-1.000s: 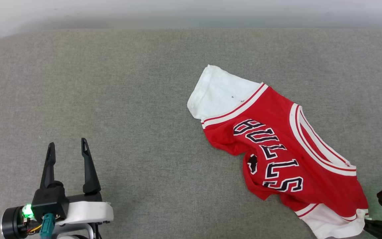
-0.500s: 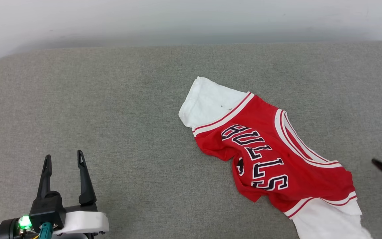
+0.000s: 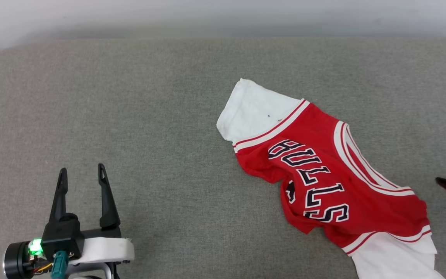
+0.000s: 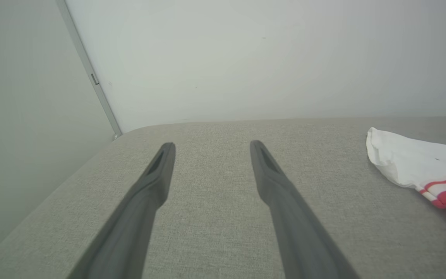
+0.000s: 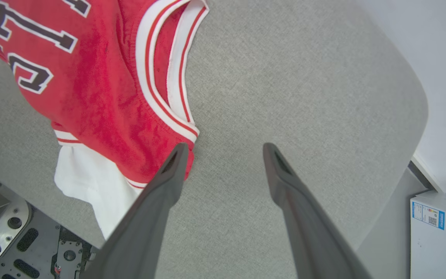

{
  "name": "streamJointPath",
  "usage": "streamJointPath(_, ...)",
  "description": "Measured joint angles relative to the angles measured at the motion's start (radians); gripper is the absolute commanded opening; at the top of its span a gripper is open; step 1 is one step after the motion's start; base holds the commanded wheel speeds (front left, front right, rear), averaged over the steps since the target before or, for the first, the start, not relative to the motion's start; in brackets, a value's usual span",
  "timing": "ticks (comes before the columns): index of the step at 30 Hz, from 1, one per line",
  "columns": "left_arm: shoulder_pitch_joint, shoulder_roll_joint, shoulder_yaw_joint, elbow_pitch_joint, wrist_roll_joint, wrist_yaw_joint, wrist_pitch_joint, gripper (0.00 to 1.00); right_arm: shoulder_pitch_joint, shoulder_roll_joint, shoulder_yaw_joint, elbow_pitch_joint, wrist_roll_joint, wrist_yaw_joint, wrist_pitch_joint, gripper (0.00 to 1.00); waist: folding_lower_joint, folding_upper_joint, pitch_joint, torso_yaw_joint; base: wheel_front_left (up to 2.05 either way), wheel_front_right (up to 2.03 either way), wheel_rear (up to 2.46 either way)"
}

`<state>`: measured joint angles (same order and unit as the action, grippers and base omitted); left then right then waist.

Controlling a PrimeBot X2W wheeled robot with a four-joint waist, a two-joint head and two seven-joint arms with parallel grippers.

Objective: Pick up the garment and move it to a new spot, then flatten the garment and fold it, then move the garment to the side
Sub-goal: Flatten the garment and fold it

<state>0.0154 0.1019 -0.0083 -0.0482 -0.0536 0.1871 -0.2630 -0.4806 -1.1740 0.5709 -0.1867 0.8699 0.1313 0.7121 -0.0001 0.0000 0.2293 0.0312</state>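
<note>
My left tool [image 3: 82, 169] stands with its two dark fingers spread wide, and there is nothing between them but the grey cloth of the bench [image 3: 149, 116]. The garment [image 3: 323, 174] lies well off to this tool's right, rumpled and slanted on the bench. One white sleeve is the part nearest this tool. Through the left wrist camera I see that sleeve ahead of the fingertips and far out to the right.

My right tool [image 5: 225, 147] is parted too and grips nothing, with bare bench showing between its fingers. The garment lies to this tool's left, with the red body, the black lettering and the striped collar trim running ahead of it. The tip of the finger on that side overlaps the red corner above the sleeve band, and I cannot tell whether it touches the cloth. The other white sleeve trails back along that finger. To this tool's right, past the bench's rounded corner, sits a white box [image 5: 439, 232].
</note>
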Motion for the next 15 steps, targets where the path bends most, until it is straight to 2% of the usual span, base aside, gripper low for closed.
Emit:
streamJointPath(6, -0.031, -0.014, -0.016, -0.004, 0.005, -0.004, 0.000, 1.00, -0.103, 0.116, 0.125, 0.070, -0.040, 0.000, 0.147, 1.00, 0.0000, 0.0000, 0.050, 0.024, 0.00, 0.00, 0.00)
streamJointPath(11, -0.061, -0.020, -0.020, 0.000, 0.005, -0.008, 0.000, 1.00, -0.145, 0.204, 0.226, 0.187, -0.061, 0.000, 0.156, 1.00, 0.0001, 0.0000, 0.095, 0.047, 0.00, 0.00, 0.00)
streamJointPath(15, -0.068, -0.024, -0.018, 0.002, 0.006, -0.008, 0.000, 1.00, -0.157, 0.216, 0.303, 0.242, -0.061, 0.000, 0.140, 1.00, 0.0001, 0.0000, 0.123, 0.065, 0.00, 0.00, 0.00)
